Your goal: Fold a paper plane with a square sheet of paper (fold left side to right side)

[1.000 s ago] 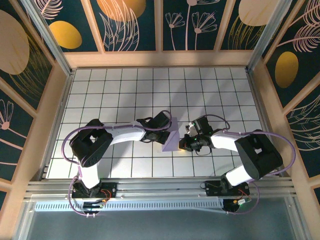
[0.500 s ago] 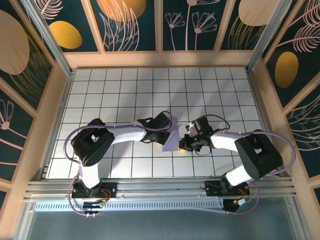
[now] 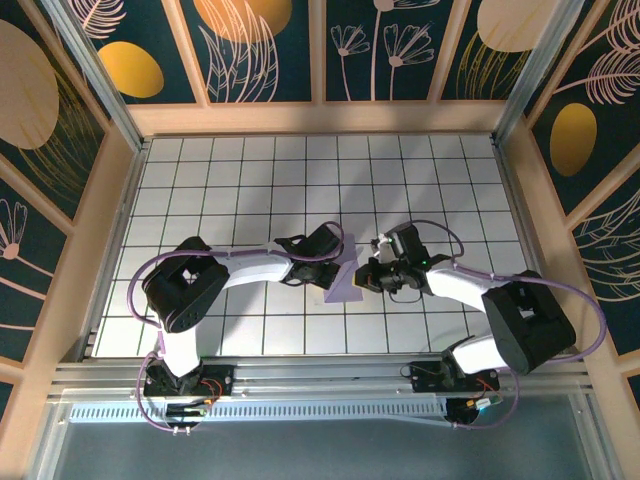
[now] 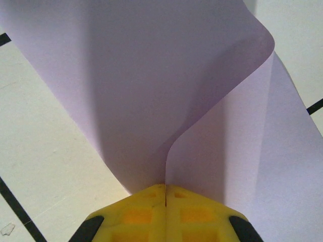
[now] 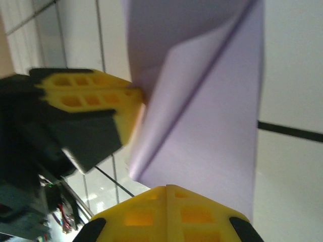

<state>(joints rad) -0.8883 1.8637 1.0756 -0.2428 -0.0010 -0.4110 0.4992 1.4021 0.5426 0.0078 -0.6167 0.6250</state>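
The sheet (image 3: 345, 288) lies near the middle of the table (image 3: 250, 180), just toward the near side, between the two grippers and partly lifted off the tiles. From above it reads as a narrow lavender wedge, its point toward the far side and its wide end toward the arms. In the left wrist view the sheet (image 4: 151, 75) stands up in a soft curl: one layer rises and bends over to the right, a second layer lies behind it, and both run down into the seam of the left gripper (image 4: 165, 194). Its yellow fingers are pressed together on the paper. In the right wrist view the sheet (image 5: 202, 111) shows a diagonal crease and a flap raised from the layer beneath. Its near edge runs into the tips of the right gripper (image 5: 166, 194), whose fingers are also closed tight on it. In that view the left gripper (image 5: 132, 97) pinches the sheet's left edge. From above, the left gripper (image 3: 338, 262) meets the sheet's left side and the right gripper (image 3: 362, 280) meets its right side.
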